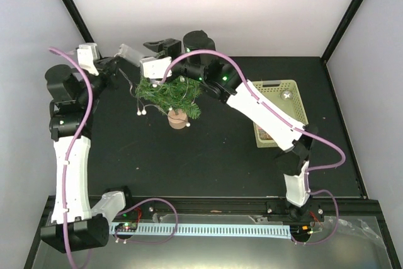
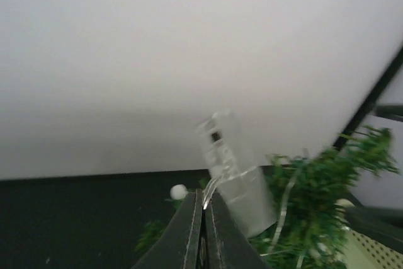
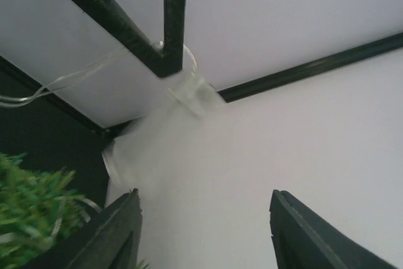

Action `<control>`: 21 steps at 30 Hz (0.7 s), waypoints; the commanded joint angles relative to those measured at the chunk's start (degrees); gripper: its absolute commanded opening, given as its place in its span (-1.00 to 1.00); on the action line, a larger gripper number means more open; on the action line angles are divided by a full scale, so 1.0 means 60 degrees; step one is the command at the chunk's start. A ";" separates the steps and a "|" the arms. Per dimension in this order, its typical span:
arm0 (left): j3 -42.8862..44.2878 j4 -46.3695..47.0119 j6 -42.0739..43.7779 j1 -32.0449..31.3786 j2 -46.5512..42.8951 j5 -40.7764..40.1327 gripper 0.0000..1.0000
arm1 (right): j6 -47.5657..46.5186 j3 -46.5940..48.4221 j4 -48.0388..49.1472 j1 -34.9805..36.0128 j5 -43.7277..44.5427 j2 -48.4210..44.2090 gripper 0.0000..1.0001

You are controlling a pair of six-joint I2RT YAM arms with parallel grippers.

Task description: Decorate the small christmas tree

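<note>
While light-draping seems underway, the table [image 1: 220, 149] bears the small christmas tree [image 1: 170, 94] at its far middle. The left gripper [image 2: 203, 198] is clamped on the light string [image 2: 179, 191] by its clear box [image 2: 236, 174]; the right gripper [image 3: 204, 196] gapes alongside. Next, probably set the box down.

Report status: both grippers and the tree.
Left gripper shut on light string, clear box dangling. Right gripper open, empty. Small christmas tree standing, string partly draped. Basket off right, not in the way.
</note>
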 commanded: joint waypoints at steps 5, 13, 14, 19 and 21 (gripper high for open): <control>-0.0587 -0.0982 -0.1593 0.0479 -0.0531 -0.0852 -0.97 | 0.1119 -0.2443 0.0275 0.0029 0.0140 -0.2313 0.39; -0.1099 -0.1587 -0.1393 0.1089 -0.0818 -0.2596 -0.97 | 0.2078 -0.5059 0.1175 0.0015 -0.0452 -0.4311 0.60; -0.1192 -0.1576 -0.1329 0.1111 -0.0842 -0.2795 -0.97 | 0.2151 -0.5375 0.1298 0.0015 -0.0450 -0.4569 0.60; -0.1960 -0.1321 -0.1332 0.1299 -0.0754 -0.3197 -0.97 | 0.2569 -0.6833 0.1969 0.0015 -0.0274 -0.5736 0.62; -0.2296 -0.1169 -0.1254 0.1442 -0.0775 -0.3443 -0.97 | 0.2662 -0.7328 0.2108 0.0009 -0.0177 -0.6115 0.62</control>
